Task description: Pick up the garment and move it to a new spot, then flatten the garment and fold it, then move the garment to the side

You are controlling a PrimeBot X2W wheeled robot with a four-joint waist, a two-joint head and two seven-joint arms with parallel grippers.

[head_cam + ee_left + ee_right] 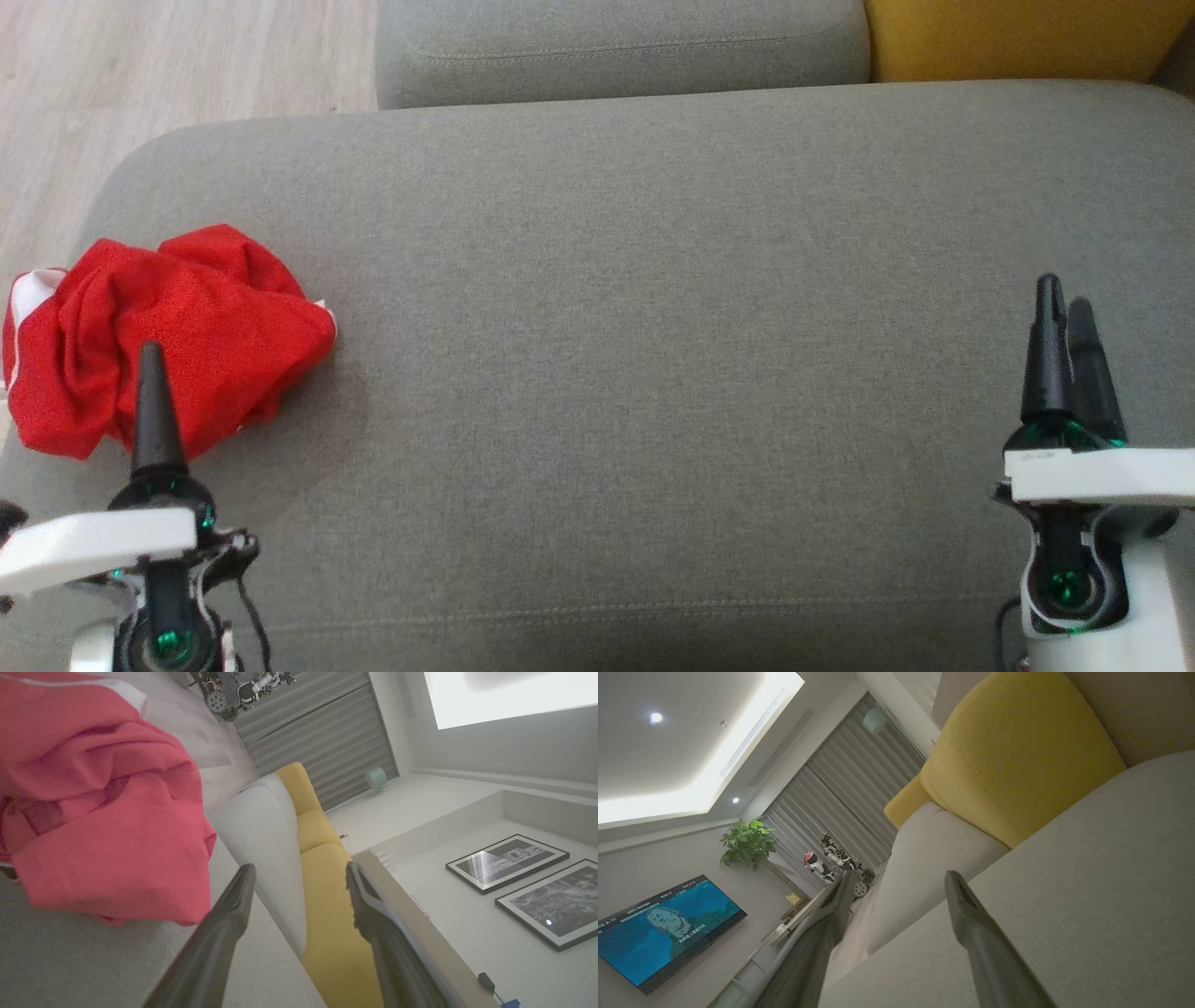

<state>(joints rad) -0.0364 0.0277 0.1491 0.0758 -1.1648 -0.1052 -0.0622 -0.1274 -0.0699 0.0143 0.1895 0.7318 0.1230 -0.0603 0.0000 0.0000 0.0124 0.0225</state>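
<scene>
A crumpled red garment (159, 331) with white trim lies at the left edge of the grey cushion (653, 327). My left gripper (151, 355) hovers over the garment's near side, and the left wrist view shows its fingers open with the garment (103, 812) just to their left and nothing between them. Far off at the cushion's right side, my right gripper (1060, 294) is open and empty. In the right wrist view the right gripper (901, 882) has its fingers spread above bare cushion (1064, 896).
A second grey cushion (616, 42) and a yellow cushion (1018, 37) sit behind the seat. Wooden floor (140, 75) lies beyond the cushion's left edge. A TV (663, 928), a potted plant (747, 842) and curtains stand across the room.
</scene>
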